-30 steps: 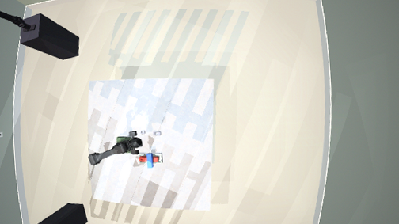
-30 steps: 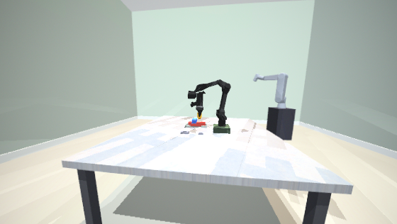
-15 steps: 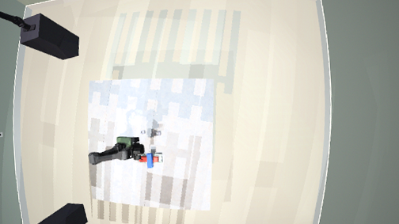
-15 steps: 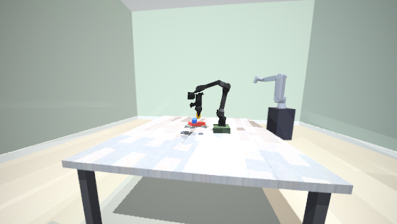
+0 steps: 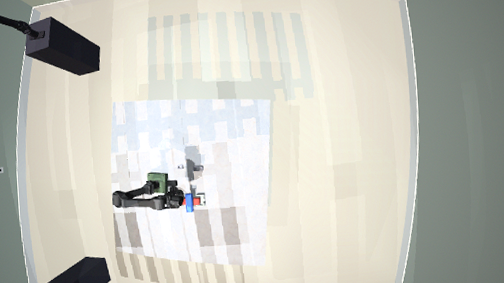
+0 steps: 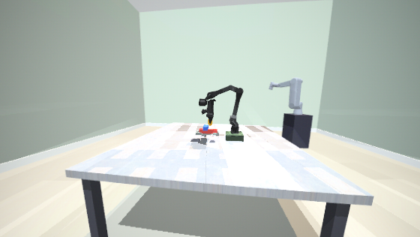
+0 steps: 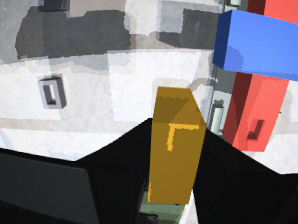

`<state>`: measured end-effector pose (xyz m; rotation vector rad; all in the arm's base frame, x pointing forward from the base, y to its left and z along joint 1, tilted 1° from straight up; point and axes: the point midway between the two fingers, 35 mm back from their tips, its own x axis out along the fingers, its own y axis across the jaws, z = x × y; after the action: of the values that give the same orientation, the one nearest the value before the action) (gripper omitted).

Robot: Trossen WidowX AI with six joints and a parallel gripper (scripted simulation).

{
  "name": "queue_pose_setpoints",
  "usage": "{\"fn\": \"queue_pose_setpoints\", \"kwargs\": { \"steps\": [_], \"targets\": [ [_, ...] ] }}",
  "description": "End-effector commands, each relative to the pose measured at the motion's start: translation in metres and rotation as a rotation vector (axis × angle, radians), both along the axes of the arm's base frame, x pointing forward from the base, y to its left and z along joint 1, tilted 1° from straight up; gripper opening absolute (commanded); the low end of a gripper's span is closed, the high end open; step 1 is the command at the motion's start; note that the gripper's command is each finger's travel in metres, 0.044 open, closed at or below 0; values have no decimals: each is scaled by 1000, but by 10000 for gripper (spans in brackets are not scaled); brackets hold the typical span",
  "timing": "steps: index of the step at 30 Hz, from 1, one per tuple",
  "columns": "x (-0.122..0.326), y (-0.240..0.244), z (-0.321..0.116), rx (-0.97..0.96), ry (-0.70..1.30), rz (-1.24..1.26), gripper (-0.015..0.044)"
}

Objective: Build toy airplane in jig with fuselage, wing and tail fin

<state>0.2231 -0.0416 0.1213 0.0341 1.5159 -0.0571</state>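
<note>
The red fuselage (image 5: 197,201) (image 6: 214,131) (image 7: 247,107) lies in the grey-green cradle (image 5: 203,197) (image 7: 223,86). The blue wing (image 5: 189,202) (image 6: 205,127) (image 7: 257,45) lies crosswise on top of the fuselage; its tab is hidden. An open slot shows in the fuselage near its tail end in the wrist view. My gripper (image 6: 210,119) (image 7: 170,127) is shut on the yellow tail fin (image 6: 210,124) (image 7: 172,167), which it holds above the fuselage's height. In the wrist view the fin appears to the left of the fuselage's tail end, apart from it. The fin's tab is hidden.
A small grey holder (image 7: 61,93) with a slot stands on the table, left of the fin in the wrist view. Another grey holder (image 7: 54,5) is partly visible at the top edge. The arm's green base (image 5: 158,181) (image 6: 234,136) stands near the cradle.
</note>
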Motion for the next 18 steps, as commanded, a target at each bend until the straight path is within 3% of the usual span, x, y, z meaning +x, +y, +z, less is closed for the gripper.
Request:
{"fn": "queue_pose_setpoints", "kwargs": {
  "steps": [1, 18],
  "targets": [
    [-4, -13, -6, 7, 10, 0, 0],
    [-23, -66, -16, 1, 10, -18, 0]
  ]
}}
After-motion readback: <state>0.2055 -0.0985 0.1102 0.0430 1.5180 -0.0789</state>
